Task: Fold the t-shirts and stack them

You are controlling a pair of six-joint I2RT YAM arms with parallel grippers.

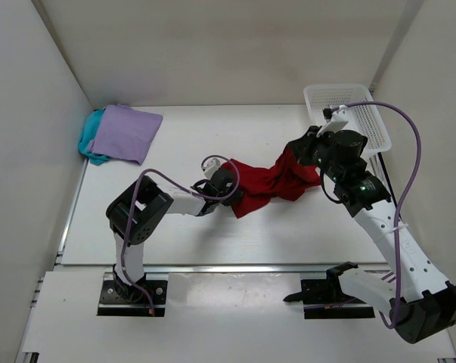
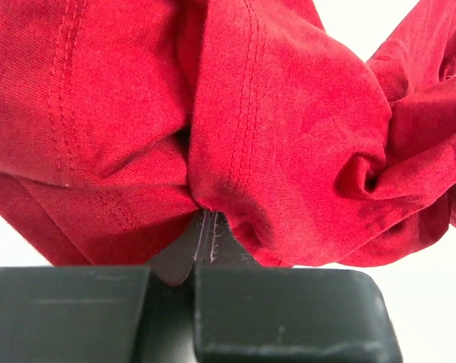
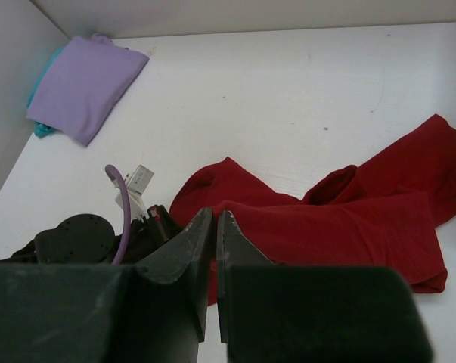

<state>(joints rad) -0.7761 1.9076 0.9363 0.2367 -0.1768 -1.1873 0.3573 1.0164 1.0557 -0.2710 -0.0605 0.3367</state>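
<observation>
My left pincer [image 2: 205,227] is clamped on a bunched fold of the red shirt [image 1: 269,181], mid-frame in the top view. My right pincer [image 3: 215,227] is closed, w/ red cloth btwn its tips. Risk: the pinch is thin & catches several layers, so a pull prob. slips or drags the whole wad w/o spreading it.

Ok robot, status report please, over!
Left gripper shut on red shirt. Right gripper shut, gripping red shirt too. Lavender shirt stacked on teal shirt, far left. White basket behind right arm, out of the way.
</observation>
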